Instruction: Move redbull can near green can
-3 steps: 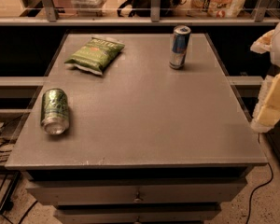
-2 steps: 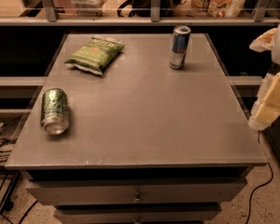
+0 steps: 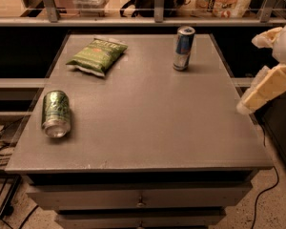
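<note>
The redbull can (image 3: 183, 47) stands upright at the far right of the grey table (image 3: 148, 113), slim, blue and silver. The green can (image 3: 56, 113) lies on its side near the table's left edge, silver end toward the front. My gripper (image 3: 248, 75) hangs at the right edge of the view, over the table's right side, to the right of and nearer than the redbull can. Its cream fingers (image 3: 266, 88) are spread apart and hold nothing.
A flat green chip bag (image 3: 97, 55) lies at the far left of the table. A shelf rail with bags and boxes runs behind the table. Drawers sit below the front edge. Cables lie on the floor at both sides.
My gripper has shifted a little left, further over the table's right edge. The cans and the bag have not moved.
</note>
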